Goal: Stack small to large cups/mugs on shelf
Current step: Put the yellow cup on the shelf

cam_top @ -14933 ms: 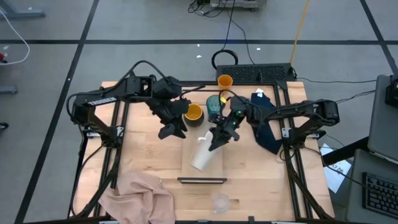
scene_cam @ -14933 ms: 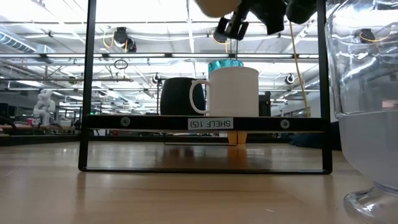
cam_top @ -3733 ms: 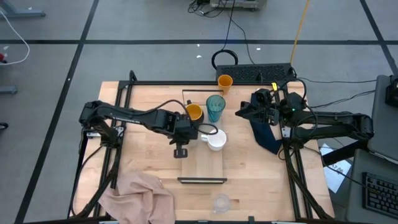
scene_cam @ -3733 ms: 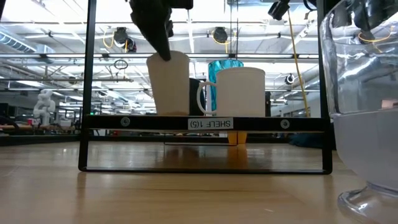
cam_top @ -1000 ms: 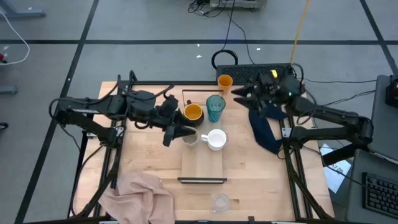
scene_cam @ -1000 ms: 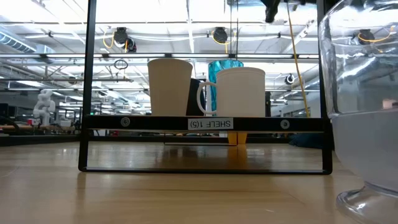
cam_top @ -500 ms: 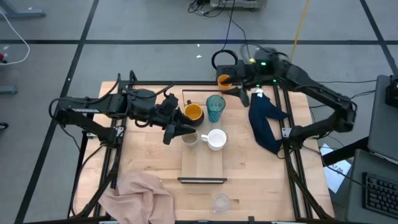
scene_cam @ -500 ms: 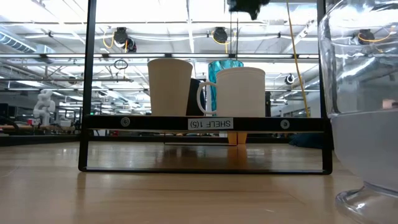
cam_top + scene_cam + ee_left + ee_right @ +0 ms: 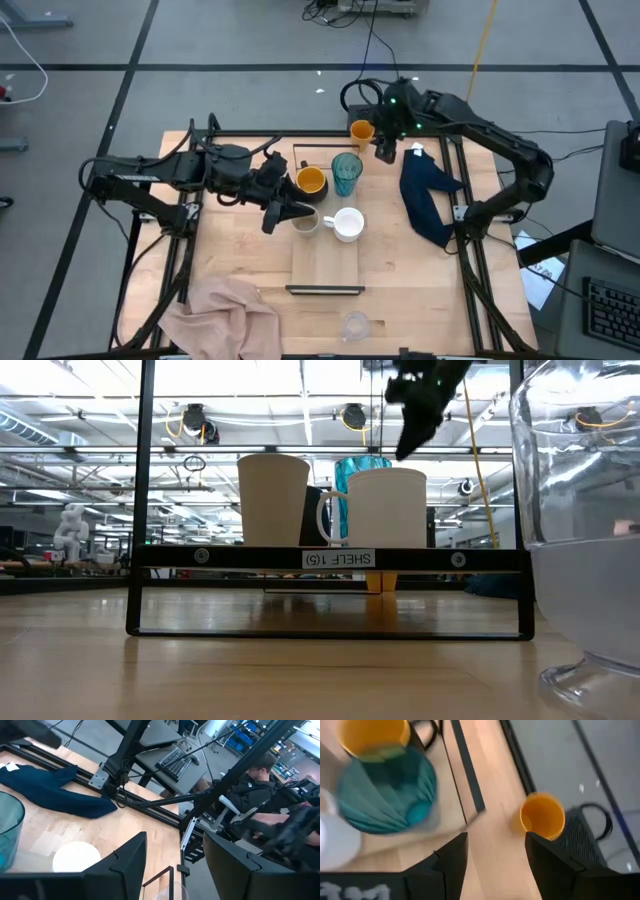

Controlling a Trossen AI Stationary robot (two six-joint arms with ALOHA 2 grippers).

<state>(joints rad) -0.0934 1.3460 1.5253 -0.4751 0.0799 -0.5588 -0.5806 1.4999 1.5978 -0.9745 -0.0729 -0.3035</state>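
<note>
Six vessels on show, one of each. Four are up on the shelf (image 9: 325, 262): the teal tumbler (image 9: 347, 172) and the dark mug (image 9: 312, 181) with its orange-yellow inside at the far end, then the beige cup (image 9: 306, 222) and the white mug (image 9: 348, 224) side by side in front of them. In the low view the beige cup (image 9: 273, 500) stands upright left of the white mug (image 9: 380, 507), the tumbler's rim peeking over between them. The small orange cup (image 9: 361, 131) sits off the shelf, on the tabletop (image 9: 240, 255) near its far edge. The tiny clear glass (image 9: 355, 325) waits alone at the near edge, well apart from the shelf. One pink cloth (image 9: 225, 312) lies on the near left corner, one dark blue cloth (image 9: 425, 200) on the right.

The left gripper (image 9: 283, 213) hangs just left of the beige cup, arm stretched in from the left, fingers half open and empty. The right arm reaches high across the far edge, its gripper (image 9: 385, 148) hovering just beside the small orange cup (image 9: 542, 816); its fingers stand parted, gripping nothing.
</note>
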